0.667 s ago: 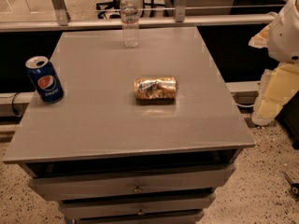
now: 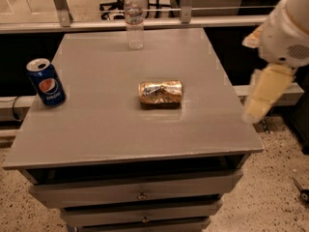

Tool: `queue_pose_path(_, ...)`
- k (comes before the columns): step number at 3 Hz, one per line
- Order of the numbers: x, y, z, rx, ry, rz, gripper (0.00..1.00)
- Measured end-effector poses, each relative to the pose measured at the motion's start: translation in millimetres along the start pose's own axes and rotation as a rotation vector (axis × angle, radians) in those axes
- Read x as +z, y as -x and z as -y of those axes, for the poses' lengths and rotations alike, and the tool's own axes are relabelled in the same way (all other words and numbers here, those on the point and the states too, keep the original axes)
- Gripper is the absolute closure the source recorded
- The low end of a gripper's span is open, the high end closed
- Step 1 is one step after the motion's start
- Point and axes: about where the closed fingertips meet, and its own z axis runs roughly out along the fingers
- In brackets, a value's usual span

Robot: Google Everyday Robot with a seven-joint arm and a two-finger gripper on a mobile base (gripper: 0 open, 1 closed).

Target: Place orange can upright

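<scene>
Orange can (image 2: 161,92) lies on its side near the middle of the grey table (image 2: 120,134), not yet upright. Your gripper (image 2: 260,98) hangs just beyond the table's right edge, touching nothing; it is wide open. A blue can (image 2: 46,82) stands at the table's left edge, a water bottle (image 2: 134,19) at its far edge.
</scene>
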Motion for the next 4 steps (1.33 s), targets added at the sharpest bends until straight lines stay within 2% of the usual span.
queue_pose_path(1, 31, 43, 15, -0.038, 0.002, 0.041, 0.0)
queue_pose_path(2, 53, 80, 20, -0.061, 0.012, 0.065, 0.0)
queue_pose_path(3, 78, 118, 15, -0.105, 0.025, 0.07, 0.0)
queue_pose_path(4, 117, 151, 7, -0.175, 0.036, 0.054, 0.0)
